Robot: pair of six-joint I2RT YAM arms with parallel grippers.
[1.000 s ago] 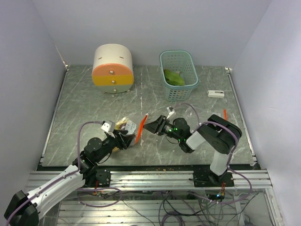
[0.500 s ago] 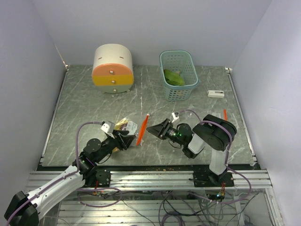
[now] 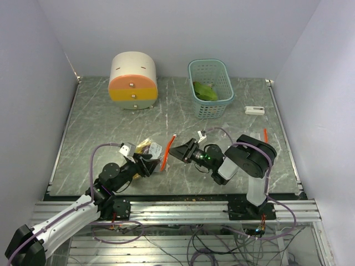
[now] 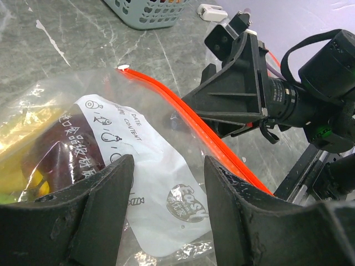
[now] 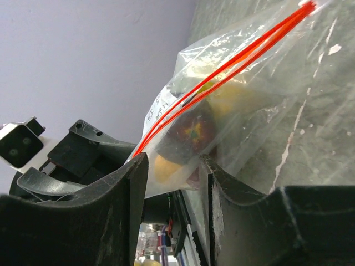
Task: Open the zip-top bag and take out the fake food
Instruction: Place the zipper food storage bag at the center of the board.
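The clear zip-top bag [image 3: 151, 151] with its orange zip strip [image 3: 168, 151] lies between both arms near the table's front. Fake food shows through the bag [image 4: 138, 149]: a dark red-purple piece [image 4: 55, 144] and a yellow piece [image 4: 16, 127]. My left gripper [image 4: 168, 166] is open, its fingers straddling the bag's white label. My right gripper [image 5: 173, 166] faces it, open, with the bag's zip-side edge [image 5: 233, 61] between its fingers and a dark red piece [image 5: 191, 130] beyond their tips. A green leafy piece [image 3: 205, 91] lies in the basket.
A teal basket [image 3: 213, 109] stands at the back, right of centre. The round cream-and-orange drawer box [image 3: 133, 80] stands at the back left. A small white item [image 3: 255, 110] and an orange sliver [image 3: 265, 134] lie on the right.
My right gripper drew back to the right, then returned left onto the bag's zip edge, its jaws narrowing slightly. The left gripper and the bag stayed about where they were.
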